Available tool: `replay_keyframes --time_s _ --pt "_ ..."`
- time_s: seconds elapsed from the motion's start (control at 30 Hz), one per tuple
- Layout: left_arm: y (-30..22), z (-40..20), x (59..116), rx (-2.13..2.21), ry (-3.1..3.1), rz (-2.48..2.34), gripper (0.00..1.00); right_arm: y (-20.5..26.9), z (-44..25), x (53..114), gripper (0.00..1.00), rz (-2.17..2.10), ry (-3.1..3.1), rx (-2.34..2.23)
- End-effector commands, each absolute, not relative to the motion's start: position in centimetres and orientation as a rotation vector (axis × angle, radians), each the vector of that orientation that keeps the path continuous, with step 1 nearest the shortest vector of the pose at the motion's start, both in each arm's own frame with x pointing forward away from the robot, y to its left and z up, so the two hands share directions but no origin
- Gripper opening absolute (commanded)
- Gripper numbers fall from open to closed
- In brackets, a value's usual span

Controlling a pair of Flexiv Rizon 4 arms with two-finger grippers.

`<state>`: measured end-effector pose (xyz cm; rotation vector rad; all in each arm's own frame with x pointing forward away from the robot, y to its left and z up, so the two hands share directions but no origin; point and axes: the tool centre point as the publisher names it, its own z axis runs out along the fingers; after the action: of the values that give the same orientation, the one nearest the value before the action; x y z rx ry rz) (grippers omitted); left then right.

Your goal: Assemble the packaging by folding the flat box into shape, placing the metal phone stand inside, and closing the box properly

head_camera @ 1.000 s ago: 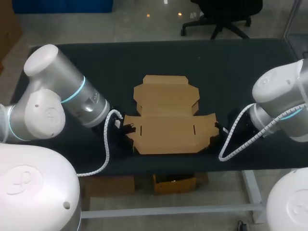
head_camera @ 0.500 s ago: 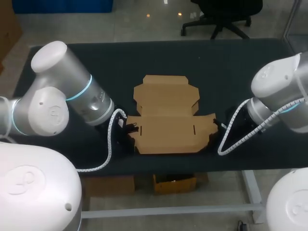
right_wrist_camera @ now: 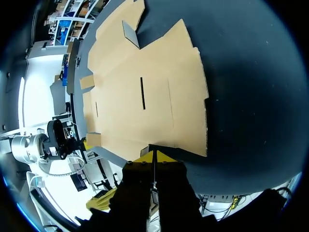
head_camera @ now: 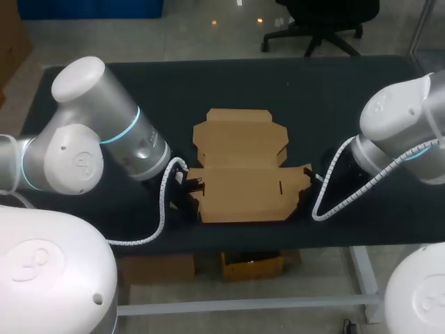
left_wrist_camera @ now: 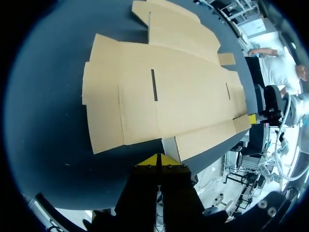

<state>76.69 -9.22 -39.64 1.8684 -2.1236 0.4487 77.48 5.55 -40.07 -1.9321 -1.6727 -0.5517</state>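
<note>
Both arms bend in low from the sides. The left gripper (head_camera: pixel 185 186) is at the box's (head_camera: pixel 240 167) 9 o'clock edge and the right gripper (head_camera: pixel 314 185) is at its 3 o'clock edge. Each has its yellow tips pressed together with nothing visibly held. The creased, slotted brown cardboard, its left and right side flaps being bent up, lies otherwise flat on the dark table (head_camera: pixel 334 97), toward its 6 o'clock edge.
</note>
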Motion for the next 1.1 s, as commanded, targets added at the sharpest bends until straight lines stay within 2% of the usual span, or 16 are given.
replay_keyframes --time_s 0.03,1.1 --pt "-9.6 -39.6 76.7 1.866 -2.140 0.437 0.00 5.9 -40.0 77.5 0.00 -0.539 -1.682 -1.933" --pt "-10.0 -38.6 77.7 1.829 -2.207 0.452 0.00 7.3 -39.6 77.6 0.00 -0.500 -1.749 -1.929"
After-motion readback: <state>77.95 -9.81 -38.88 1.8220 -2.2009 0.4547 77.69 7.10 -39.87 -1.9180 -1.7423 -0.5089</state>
